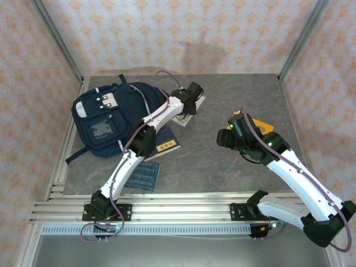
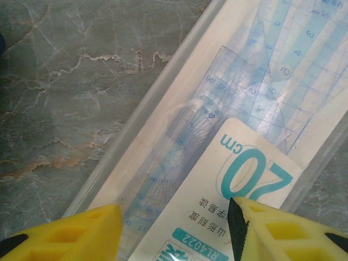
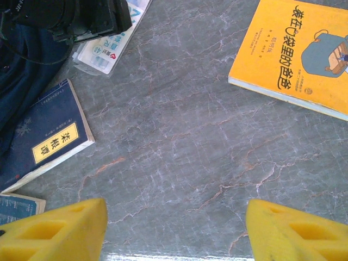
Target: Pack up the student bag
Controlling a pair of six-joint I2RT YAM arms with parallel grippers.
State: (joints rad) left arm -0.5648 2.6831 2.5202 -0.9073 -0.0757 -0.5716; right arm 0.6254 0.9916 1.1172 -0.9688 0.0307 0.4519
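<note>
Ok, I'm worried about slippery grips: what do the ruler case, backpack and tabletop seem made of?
Ruler case: clear glossy plastic, seemingly; blue rulers and a card label show through it. Backpack: navy fabric, matte, with grey stripes. Tabletop: grey with marble-like veins; stone or printed laminate, I cannot tell.

You get bright, even light from overhead, with a soft shadow on the far wall (image 1: 208, 53). Your left wrist view is slightly blurred, the ruler case (image 2: 179, 136) pale with glare. Your right wrist view shows the table (image 3: 179, 152) crisp, the yellow fingertips (image 3: 60, 228) soft.
</note>
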